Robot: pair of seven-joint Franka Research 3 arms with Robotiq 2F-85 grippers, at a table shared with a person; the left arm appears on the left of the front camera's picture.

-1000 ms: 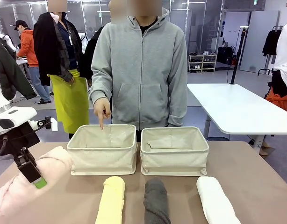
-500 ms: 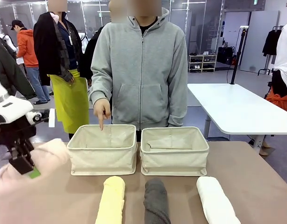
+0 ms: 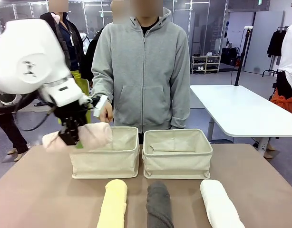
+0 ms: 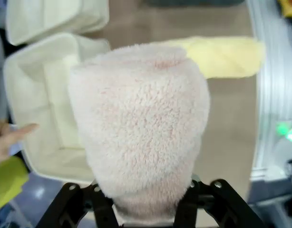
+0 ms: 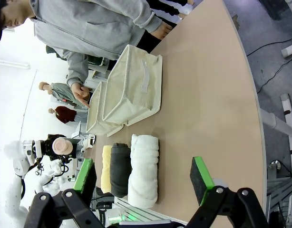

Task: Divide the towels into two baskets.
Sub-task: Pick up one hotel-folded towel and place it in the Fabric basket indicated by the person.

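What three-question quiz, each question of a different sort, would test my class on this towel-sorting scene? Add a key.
1. True or false: the left gripper is shut on the pink towel.
2. How many towels lie on the table in front of the baskets? A) two B) three C) four
3. Name the colour: which towel lies between the yellow towel and the white towel?

Key: 1 true; 2 B; 3 the grey towel.
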